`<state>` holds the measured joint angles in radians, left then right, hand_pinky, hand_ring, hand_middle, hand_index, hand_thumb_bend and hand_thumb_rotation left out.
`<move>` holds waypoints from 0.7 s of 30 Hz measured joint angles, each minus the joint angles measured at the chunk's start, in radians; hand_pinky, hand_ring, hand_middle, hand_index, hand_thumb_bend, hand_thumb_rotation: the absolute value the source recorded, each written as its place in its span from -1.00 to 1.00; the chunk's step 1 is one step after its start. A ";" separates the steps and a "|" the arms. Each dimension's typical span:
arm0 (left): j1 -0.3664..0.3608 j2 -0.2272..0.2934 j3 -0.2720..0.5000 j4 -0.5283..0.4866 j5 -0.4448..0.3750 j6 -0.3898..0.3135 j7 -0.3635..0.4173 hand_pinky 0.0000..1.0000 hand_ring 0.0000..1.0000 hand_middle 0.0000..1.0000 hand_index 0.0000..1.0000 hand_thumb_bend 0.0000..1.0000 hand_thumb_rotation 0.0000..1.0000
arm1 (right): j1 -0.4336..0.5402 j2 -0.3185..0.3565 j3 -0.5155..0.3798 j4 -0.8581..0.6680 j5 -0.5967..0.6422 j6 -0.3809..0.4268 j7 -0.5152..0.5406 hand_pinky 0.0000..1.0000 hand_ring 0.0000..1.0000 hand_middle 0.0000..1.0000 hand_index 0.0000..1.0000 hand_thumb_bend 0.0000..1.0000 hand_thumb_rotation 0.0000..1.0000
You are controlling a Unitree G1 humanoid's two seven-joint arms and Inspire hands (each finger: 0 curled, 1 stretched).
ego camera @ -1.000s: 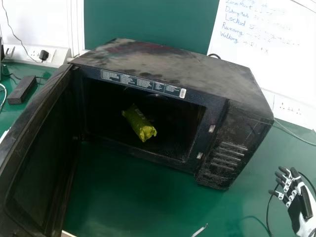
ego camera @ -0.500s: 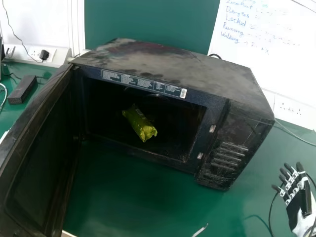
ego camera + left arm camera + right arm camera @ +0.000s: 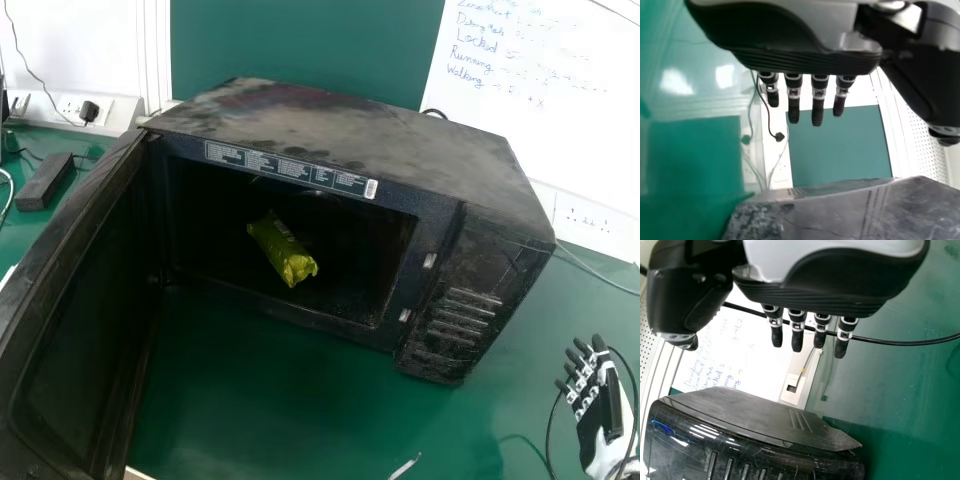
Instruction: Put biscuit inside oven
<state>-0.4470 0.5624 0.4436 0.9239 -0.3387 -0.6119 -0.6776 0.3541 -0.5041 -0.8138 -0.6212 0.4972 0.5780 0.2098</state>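
The biscuit packet (image 3: 283, 250) lies slanted inside the oven (image 3: 370, 140); it is probably light, crushable and slick-wrapped; grasp it gently around its middle; the right hand (image 3: 596, 420), right of the oven, and the left hand (image 3: 805, 60) have fingers extended, empty.

A glossy green table (image 3: 255, 410) stands against a white wall (image 3: 65, 40) with a dark green panel (image 3: 300, 45). Blue handwriting marks a whiteboard (image 3: 570, 110), sockets (image 3: 583, 222) below. Toward the left are a black plug (image 3: 89, 111) and a dark box (image 3: 45, 182), perhaps an adapter. Bright light reflects off the tabletop.
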 measured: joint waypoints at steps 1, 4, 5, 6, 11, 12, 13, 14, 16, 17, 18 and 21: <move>0.002 -0.001 0.000 -0.007 -0.003 0.003 -0.005 0.86 0.81 0.84 0.94 0.05 0.98 | -0.002 0.000 0.001 0.000 -0.001 0.000 0.000 0.94 1.00 1.00 1.00 0.45 0.62; 0.022 -0.010 -0.001 -0.059 -0.029 0.004 -0.042 0.82 0.80 0.84 0.94 0.07 0.98 | -0.005 0.000 0.002 0.000 -0.007 0.000 -0.001 0.92 1.00 1.00 1.00 0.49 0.63; 0.033 -0.018 -0.002 -0.087 -0.036 -0.004 -0.061 0.79 0.79 0.84 0.93 0.07 0.98 | -0.005 0.000 0.003 0.000 -0.011 0.000 -0.001 0.92 1.00 1.00 1.00 0.49 0.63; 0.040 -0.025 -0.003 -0.106 -0.039 -0.010 -0.075 0.77 0.78 0.83 0.92 0.05 0.98 | -0.006 0.000 0.003 0.000 -0.013 0.000 -0.001 0.91 1.00 1.00 1.00 0.47 0.63; 0.094 -0.075 -0.024 -0.245 -0.074 0.002 -0.105 0.68 0.75 0.79 0.85 0.01 0.96 | -0.010 0.000 0.006 0.000 -0.018 0.000 0.000 0.90 1.00 1.00 1.00 0.47 0.62; 0.105 -0.080 -0.030 -0.268 -0.074 0.001 -0.110 0.68 0.74 0.79 0.84 0.01 0.95 | -0.011 0.000 0.006 0.000 -0.018 0.000 0.000 0.90 1.00 1.00 1.00 0.48 0.62; 0.114 -0.084 -0.035 -0.286 -0.073 -0.001 -0.113 0.67 0.74 0.79 0.84 0.02 0.93 | -0.011 0.000 0.007 0.000 -0.019 0.000 0.000 0.89 1.00 1.00 1.00 0.49 0.62; 0.119 -0.085 -0.040 -0.300 -0.073 -0.008 -0.114 0.66 0.75 0.78 0.82 0.05 0.89 | -0.012 0.000 0.008 0.000 -0.020 0.000 0.000 0.89 1.00 1.00 1.00 0.52 0.63; 0.126 -0.087 -0.050 -0.324 -0.071 -0.020 -0.114 0.66 0.75 0.78 0.81 0.05 0.87 | -0.012 0.000 0.010 0.000 -0.026 0.000 0.000 0.88 1.00 1.00 1.00 0.56 0.64; 0.127 -0.088 -0.056 -0.331 -0.071 -0.027 -0.114 0.66 0.75 0.79 0.81 0.03 0.90 | -0.012 0.000 0.011 0.000 -0.030 0.000 0.000 0.88 1.00 1.00 1.00 0.58 0.64; 0.128 -0.089 -0.062 -0.334 -0.071 -0.037 -0.116 0.66 0.75 0.79 0.81 0.03 0.93 | -0.013 -0.001 0.011 0.000 -0.031 0.000 0.000 0.88 1.00 1.00 1.00 0.59 0.64; 0.139 -0.092 -0.073 -0.342 -0.071 -0.057 -0.116 0.66 0.73 0.77 0.80 0.05 0.95 | -0.015 -0.001 0.011 0.000 -0.032 0.000 0.001 0.87 1.00 1.00 1.00 0.54 0.63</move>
<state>-0.3085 0.4707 0.3704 0.5824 -0.4100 -0.6687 -0.7937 0.3394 -0.5048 -0.8028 -0.6212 0.4654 0.5784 0.2106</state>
